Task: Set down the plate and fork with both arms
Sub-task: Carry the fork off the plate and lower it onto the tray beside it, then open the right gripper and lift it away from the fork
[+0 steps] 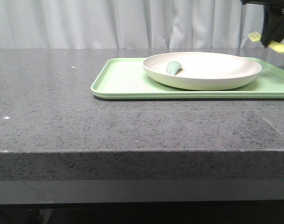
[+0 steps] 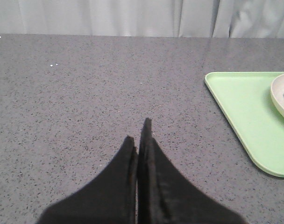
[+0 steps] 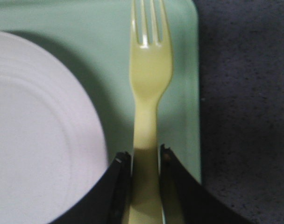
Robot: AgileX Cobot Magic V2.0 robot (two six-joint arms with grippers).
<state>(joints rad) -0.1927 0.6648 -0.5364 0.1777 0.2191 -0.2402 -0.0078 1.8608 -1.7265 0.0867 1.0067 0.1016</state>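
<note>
Front view, reading left to right: bare grey speckled countertop (image 1: 48, 93), then a light-green tray (image 1: 118, 84) carrying the cream plate (image 1: 212, 74), which has a small grey-green utensil (image 1: 173, 68) lying in it. At the far right the right gripper (image 1: 274, 28) holds the pale-yellow fork (image 1: 268, 43) in the air above the tray's right end.

To set the fork down well, I'd lower it level onto the strip of tray just beside the plate's rim, tines pointing away, and release only once it rests flat.

The left gripper (image 2: 141, 140) hovers over bare counter, fingers pressed together on nothing. The right gripper's jaws are parted only by the fork handle's width, clamped on it.
</note>
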